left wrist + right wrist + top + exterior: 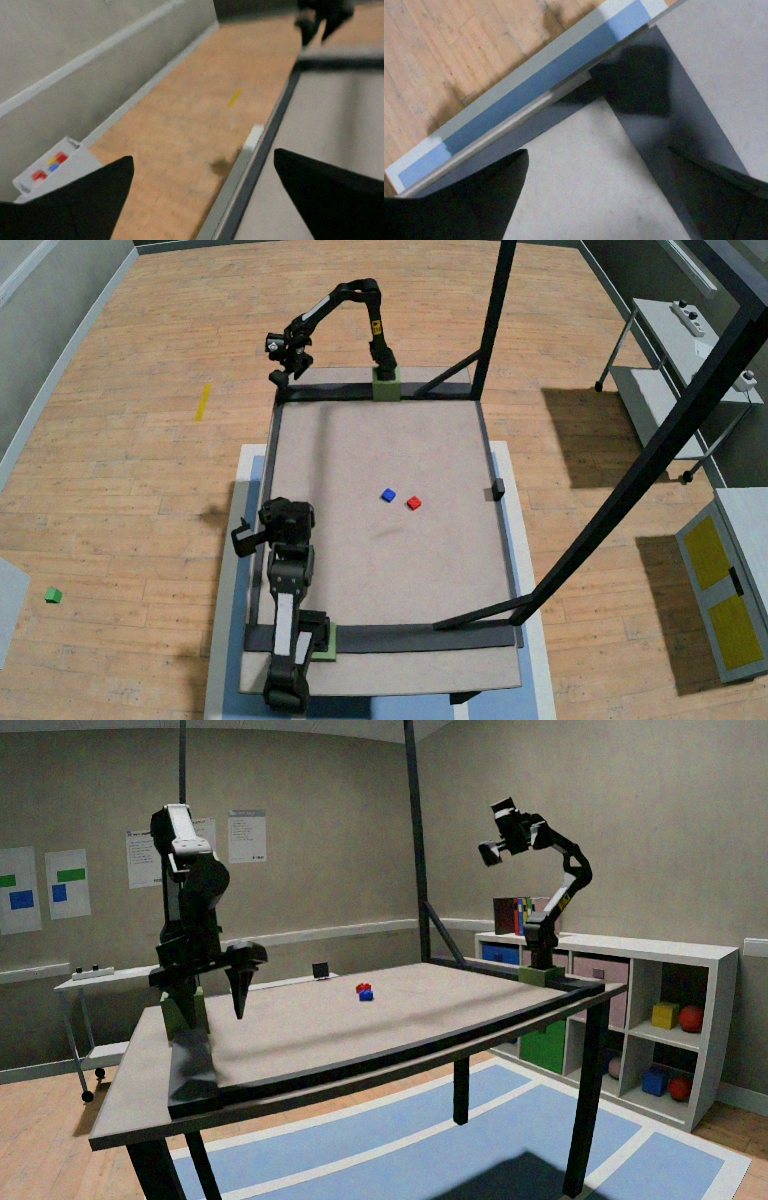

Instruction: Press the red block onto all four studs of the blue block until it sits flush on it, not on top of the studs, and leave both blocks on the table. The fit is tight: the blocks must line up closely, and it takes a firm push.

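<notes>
Our left gripper (257, 535) (498, 849) (203, 159) has its fingers spread wide with nothing between them, at the left of the top view; our right gripper (287, 377) (215, 1022) (595, 154) is likewise open, pointing down by the table's upper-left corner there. Farther out, near the middle of that frame, we see the red block (414, 502) (363, 987) on the table (351, 579) (317, 1025), right of and slightly below the blue block (388, 495) (365, 995). They lie near each other but apart, so we have them unjoined.

red block (414, 502) (363, 987), blue block (388, 495) (365, 995), unjoined, tabletop
</notes>
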You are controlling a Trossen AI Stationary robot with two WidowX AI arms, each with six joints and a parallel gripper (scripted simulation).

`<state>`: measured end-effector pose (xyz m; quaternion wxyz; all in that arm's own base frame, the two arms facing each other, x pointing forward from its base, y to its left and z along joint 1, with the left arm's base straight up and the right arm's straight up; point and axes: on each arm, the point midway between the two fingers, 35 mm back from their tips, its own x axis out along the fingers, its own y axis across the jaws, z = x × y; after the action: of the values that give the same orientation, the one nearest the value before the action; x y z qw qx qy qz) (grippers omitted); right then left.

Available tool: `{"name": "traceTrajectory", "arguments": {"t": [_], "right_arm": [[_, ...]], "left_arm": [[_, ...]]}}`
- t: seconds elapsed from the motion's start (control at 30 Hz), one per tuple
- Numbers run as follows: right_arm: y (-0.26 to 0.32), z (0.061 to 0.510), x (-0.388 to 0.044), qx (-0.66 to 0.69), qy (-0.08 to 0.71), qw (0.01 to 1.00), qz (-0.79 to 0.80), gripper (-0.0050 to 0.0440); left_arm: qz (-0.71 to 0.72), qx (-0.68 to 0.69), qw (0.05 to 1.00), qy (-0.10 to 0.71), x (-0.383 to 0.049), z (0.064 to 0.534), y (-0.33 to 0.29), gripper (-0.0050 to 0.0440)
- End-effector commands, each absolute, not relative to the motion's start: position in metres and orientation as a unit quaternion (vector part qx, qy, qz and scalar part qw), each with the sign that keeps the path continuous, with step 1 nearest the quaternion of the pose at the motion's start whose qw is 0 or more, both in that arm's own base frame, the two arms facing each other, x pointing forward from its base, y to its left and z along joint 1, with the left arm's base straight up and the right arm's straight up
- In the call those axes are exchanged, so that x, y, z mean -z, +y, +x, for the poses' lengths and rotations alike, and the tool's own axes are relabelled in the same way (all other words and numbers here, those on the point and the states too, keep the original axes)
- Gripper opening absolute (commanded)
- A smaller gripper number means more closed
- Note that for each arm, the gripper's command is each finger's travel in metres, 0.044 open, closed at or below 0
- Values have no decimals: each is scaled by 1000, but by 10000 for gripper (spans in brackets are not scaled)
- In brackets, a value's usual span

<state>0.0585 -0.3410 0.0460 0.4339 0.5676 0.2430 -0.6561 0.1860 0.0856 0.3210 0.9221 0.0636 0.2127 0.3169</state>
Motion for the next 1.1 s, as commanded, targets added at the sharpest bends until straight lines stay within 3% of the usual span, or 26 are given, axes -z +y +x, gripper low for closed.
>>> {"name": "traceTrajectory", "arguments": {"t": [0.0,0.3,1.07], "right_arm": [[-345,59,-54,658,234,442,563,400],[-345,59,-54,658,234,442,563,400],[-345,59,-54,658,234,442,563,400]], "left_arm": [[40,-321,934,153,-337,183,86,400],[-30,-320,947,-11,-381,160,88,400],[-22,-230,973,-6,-381,172,82,400]]}}
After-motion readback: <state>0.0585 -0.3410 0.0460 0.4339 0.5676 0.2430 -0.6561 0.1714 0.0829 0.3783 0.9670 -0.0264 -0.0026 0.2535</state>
